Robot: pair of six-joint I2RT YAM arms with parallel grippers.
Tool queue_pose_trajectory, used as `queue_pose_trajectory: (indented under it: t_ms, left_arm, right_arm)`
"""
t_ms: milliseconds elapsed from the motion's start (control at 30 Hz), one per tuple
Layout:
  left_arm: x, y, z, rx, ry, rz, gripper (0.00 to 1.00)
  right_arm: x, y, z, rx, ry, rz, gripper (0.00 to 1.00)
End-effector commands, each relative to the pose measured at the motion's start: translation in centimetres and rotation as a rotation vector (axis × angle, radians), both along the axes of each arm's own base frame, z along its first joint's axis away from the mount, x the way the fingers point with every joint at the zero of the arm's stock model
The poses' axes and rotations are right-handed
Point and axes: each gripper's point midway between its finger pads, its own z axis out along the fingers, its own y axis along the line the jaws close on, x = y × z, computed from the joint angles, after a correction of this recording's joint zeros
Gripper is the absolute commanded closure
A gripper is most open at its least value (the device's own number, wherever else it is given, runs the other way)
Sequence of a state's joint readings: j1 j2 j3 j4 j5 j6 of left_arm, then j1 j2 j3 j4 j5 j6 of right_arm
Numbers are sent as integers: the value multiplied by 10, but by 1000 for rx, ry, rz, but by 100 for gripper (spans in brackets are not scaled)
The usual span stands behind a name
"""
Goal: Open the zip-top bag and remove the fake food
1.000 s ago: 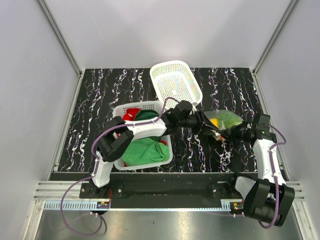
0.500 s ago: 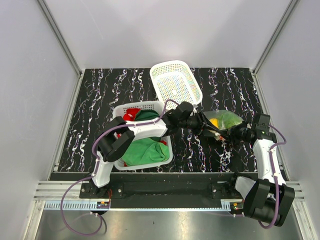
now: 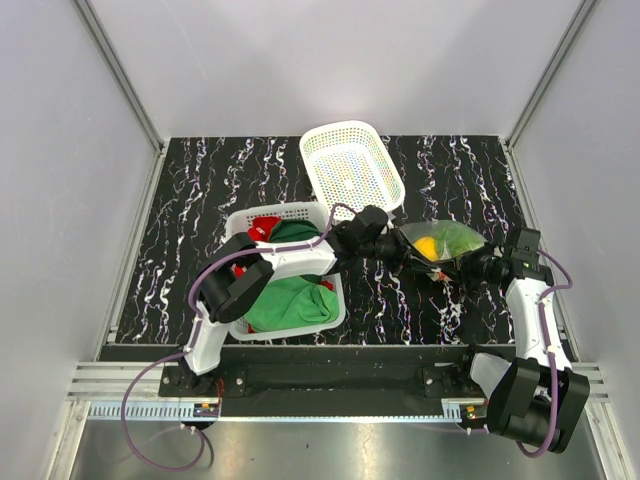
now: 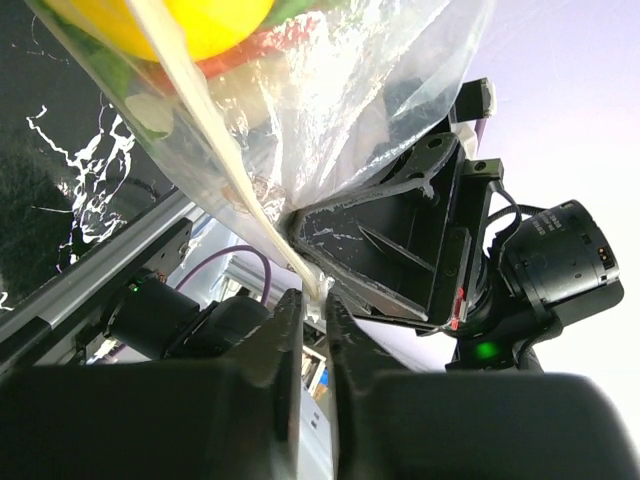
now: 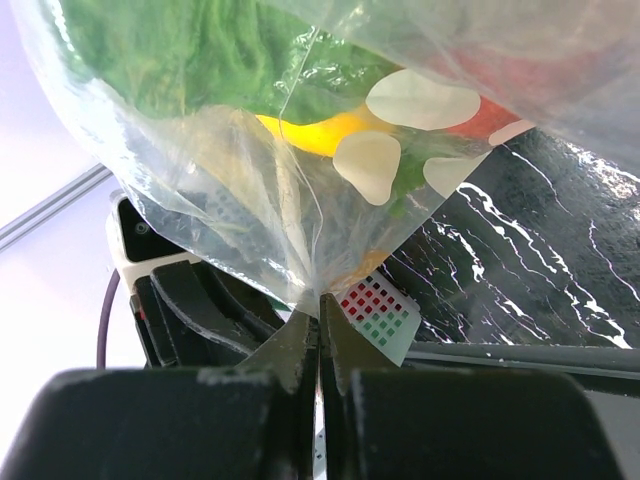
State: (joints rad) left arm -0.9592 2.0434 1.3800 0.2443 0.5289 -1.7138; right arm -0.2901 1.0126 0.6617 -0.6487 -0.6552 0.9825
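Left fingers [image 4: 290,315] have closed onto the zip-top bag [image 3: 447,240] lip. Right fingers [image 5: 305,345] pinch the lip right beside them, bag lifted near the surface [image 3: 200,200] right edge. Risk: thin film slips during pull-apart, dropping the fake food [image 3: 428,245].

You get bright, even overhead light and soft shadows on the surface [image 3: 190,200]. In both wrist views the zip-top bag [image 4: 340,110] glares; the near foreground blurs.

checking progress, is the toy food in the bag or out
In: the lemon and lettuce show through the bag.
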Motion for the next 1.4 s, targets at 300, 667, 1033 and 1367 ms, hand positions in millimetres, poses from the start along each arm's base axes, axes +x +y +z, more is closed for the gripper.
queue_pose_trajectory:
  t_ms: [300,667,1033,1367]
  left_arm:
    - [29,19,4,11,-186,8,100]
    - [71,67,-40,97,-217,93,100]
    - [137,90,-24,275,-541,40,100]
    - [142,89,50,319,-790,9,100]
  right_arm:
    - [-42,5,25,-46,62,-7,100]
    - [-79,16,83,-88,27,81,100]
    - [-140,45,66,-22,1,176,100]
    - [-134,39,71,-101,-55,279,83]
